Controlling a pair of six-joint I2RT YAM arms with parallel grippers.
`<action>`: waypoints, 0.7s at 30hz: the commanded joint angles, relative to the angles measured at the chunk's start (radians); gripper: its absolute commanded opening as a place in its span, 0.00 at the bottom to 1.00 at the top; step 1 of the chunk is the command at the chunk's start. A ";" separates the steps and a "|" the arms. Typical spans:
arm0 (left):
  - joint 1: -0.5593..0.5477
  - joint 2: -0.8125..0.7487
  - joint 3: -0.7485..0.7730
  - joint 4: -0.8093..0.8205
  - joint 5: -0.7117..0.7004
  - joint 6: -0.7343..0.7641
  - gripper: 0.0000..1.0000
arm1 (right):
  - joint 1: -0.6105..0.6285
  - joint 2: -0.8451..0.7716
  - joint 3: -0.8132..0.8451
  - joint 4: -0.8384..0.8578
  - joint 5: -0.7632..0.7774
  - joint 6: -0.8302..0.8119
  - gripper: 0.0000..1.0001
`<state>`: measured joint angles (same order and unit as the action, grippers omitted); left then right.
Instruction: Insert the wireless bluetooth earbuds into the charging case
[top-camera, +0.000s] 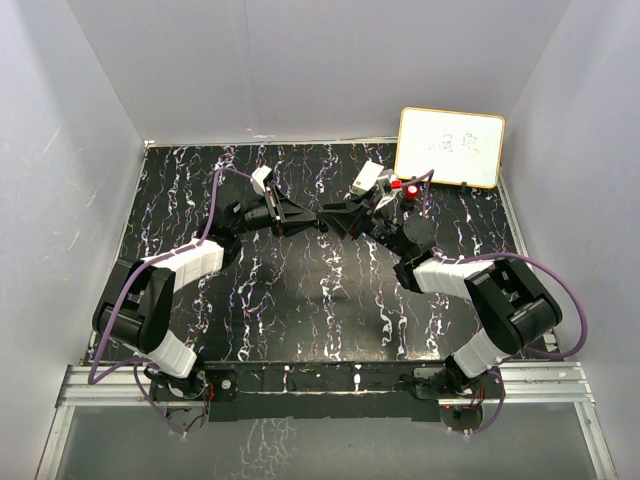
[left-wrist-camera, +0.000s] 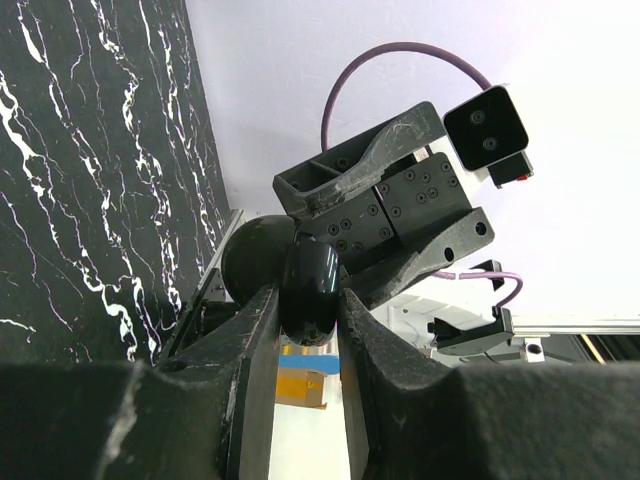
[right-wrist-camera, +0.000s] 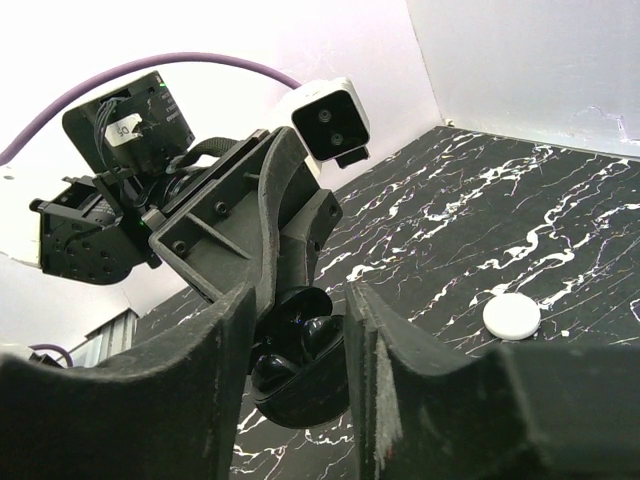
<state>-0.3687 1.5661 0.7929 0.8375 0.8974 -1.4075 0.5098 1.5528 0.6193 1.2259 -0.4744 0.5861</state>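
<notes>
Clamping the black charging case (left-wrist-camera: 308, 285), left fingers (left-wrist-camera: 250, 385) face parted right fingers (right-wrist-camera: 205, 385), white puck (right-wrist-camera: 511, 317) beyond.

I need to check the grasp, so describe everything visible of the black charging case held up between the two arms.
The black charging case is small, rounded and glossy, like smooth plastic. In the right wrist view it appears hinged open, two dark halves showing. It is held above the marbled table, clamped between the left gripper's fingers. The right gripper's fingers flank it; whether they touch it is unclear. Whether earbuds sit inside cannot be seen.
</notes>
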 joint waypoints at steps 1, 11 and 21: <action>-0.003 -0.023 0.013 0.036 0.004 0.000 0.00 | -0.006 -0.046 0.057 0.058 0.031 -0.002 0.43; 0.001 0.033 -0.041 0.093 -0.013 -0.017 0.00 | -0.035 -0.241 0.059 -0.287 0.145 -0.152 0.49; 0.003 0.154 0.002 0.203 -0.048 -0.117 0.00 | 0.007 -0.489 -0.119 -0.651 0.351 -0.409 0.66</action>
<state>-0.3683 1.6978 0.7593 0.9459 0.8692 -1.4727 0.4950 1.0992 0.5648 0.7128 -0.2276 0.2901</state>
